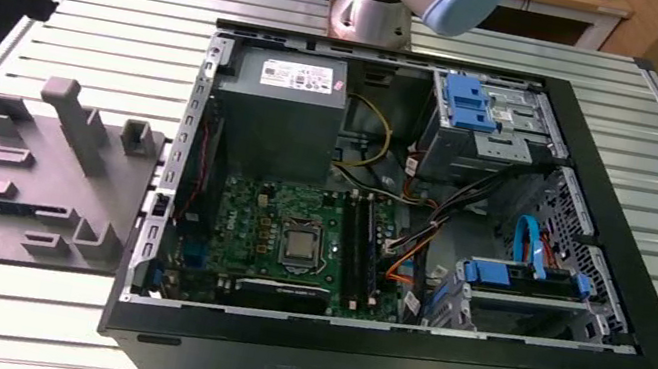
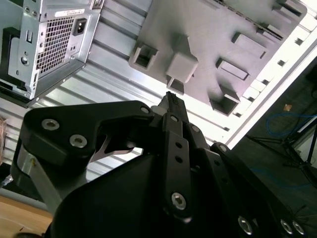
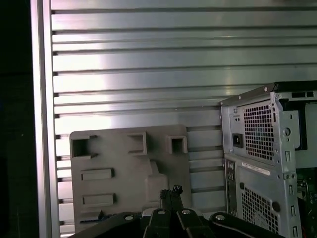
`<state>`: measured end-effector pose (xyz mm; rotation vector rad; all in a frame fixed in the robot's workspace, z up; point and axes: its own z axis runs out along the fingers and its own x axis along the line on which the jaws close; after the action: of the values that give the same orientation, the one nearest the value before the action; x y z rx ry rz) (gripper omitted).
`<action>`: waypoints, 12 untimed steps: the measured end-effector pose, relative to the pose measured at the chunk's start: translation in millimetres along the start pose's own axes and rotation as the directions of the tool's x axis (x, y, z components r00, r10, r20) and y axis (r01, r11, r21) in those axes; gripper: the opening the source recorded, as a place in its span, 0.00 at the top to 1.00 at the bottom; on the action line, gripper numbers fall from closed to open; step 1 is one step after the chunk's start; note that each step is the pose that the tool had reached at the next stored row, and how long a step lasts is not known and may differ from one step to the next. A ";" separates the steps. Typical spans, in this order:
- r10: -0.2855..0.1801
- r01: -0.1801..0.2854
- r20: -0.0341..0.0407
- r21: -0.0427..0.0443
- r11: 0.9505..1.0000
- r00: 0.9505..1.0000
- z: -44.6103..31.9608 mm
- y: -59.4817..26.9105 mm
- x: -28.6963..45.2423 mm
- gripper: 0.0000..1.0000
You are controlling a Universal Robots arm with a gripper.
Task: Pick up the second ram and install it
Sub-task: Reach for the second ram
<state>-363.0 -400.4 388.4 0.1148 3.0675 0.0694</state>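
black gripper [image 2: 171, 99] above grey tray [image 2: 213, 29]

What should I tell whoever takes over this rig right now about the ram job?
Gripper: shut, holding nothing, above the tray in both wrist views.
Ram: seems to be the thin bluish strip lying in a tray slot, at the exterior view's left of the open case.
Done: nothing that shows; the ram is not picked up.
Left: the pick-up and the install on the motherboard. What its slots already hold cannot be told.
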 end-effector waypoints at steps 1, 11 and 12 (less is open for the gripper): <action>0.000 0.000 0.000 0.000 1.000 1.000 0.4 -0.8 1.4 0.90; 0.000 0.000 0.000 0.003 1.000 1.000 5.3 -11.5 12.7 0.90; 0.000 0.000 0.000 0.004 1.000 1.000 6.1 -12.6 13.8 0.90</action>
<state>-377.2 -411.6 380.7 0.1148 3.0675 0.0638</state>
